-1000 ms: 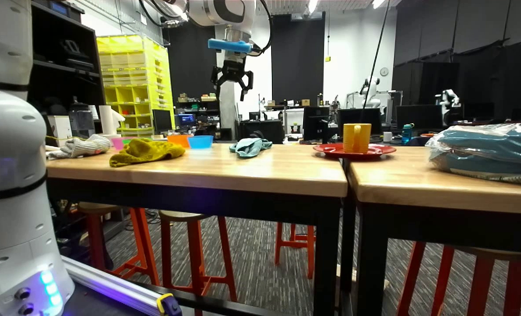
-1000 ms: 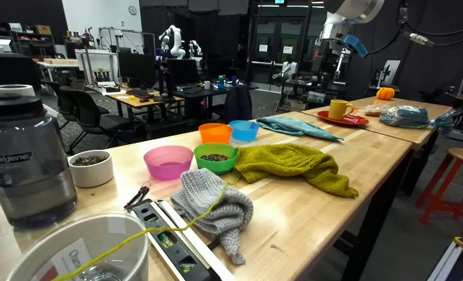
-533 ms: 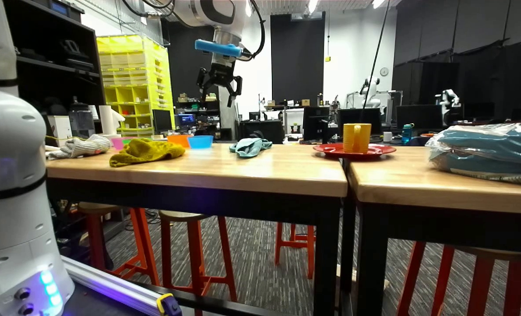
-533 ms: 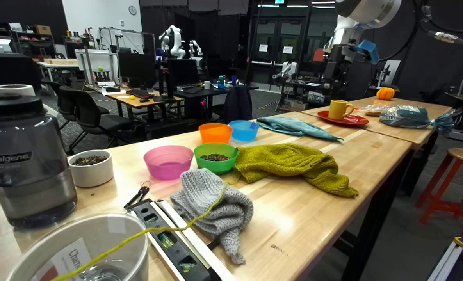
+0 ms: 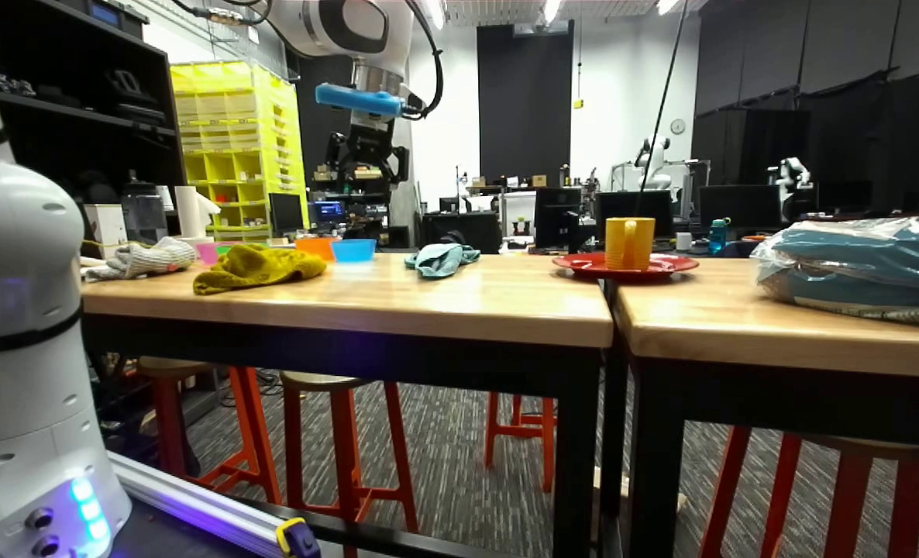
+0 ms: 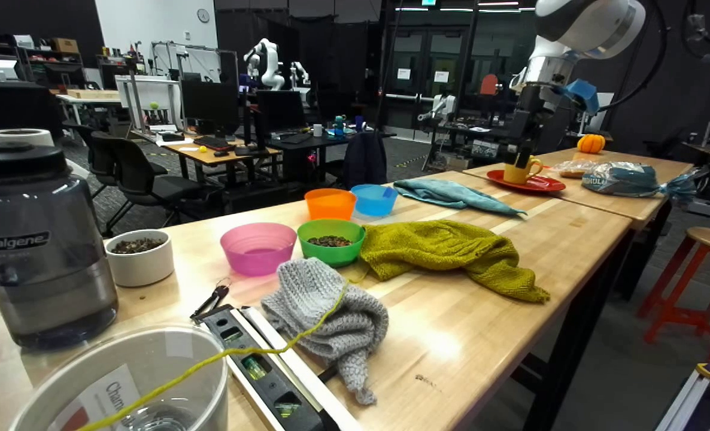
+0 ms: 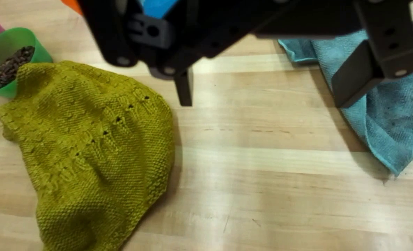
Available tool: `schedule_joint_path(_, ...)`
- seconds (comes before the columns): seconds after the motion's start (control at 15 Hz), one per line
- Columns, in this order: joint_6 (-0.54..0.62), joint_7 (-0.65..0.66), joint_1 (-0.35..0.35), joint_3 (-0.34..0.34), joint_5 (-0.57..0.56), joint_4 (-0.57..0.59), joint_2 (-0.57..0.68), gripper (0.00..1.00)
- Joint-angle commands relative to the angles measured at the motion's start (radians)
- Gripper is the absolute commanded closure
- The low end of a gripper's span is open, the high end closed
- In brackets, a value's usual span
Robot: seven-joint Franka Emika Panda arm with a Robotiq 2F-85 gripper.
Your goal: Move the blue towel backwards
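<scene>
The blue towel (image 5: 442, 260) lies crumpled on the wooden table; it is also in the other exterior view as a long folded shape (image 6: 451, 194). In the wrist view the blue towel (image 7: 389, 122) is at the right, partly covered by the gripper's right finger. My gripper (image 7: 264, 104) is open and empty, its fingers wide apart over bare wood and the towel's edge. In both exterior views my gripper (image 5: 367, 184) hangs well above the table, touching nothing; in the second it is seen side-on against the mug (image 6: 522, 160).
A mustard knitted cloth (image 7: 98, 150) lies left of the gripper in the wrist view. Blue (image 6: 374, 200), orange (image 6: 330, 205), green (image 6: 331, 254) and pink bowls (image 6: 258, 250) stand near the towel. A yellow mug (image 5: 628, 244) stands on a red plate (image 5: 672, 266).
The arm has swung left and come down in an exterior view; elsewhere it moved right and down. The gripper stays open. The towel has not moved.
</scene>
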Motion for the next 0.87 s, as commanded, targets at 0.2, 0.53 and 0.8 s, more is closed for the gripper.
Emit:
schedule_joint_path(0.2, 0.152, 0.076, 0.045, -0.01, -0.026, -0.247, -0.19, 0.0)
schedule_joint_path(0.53, 0.246, 0.147, 0.069, -0.001, -0.062, -0.379, -0.268, 0.0)
schedule_joint_path(0.8, 0.264, 0.165, 0.084, -0.009, -0.085, -0.457, -0.336, 0.0)
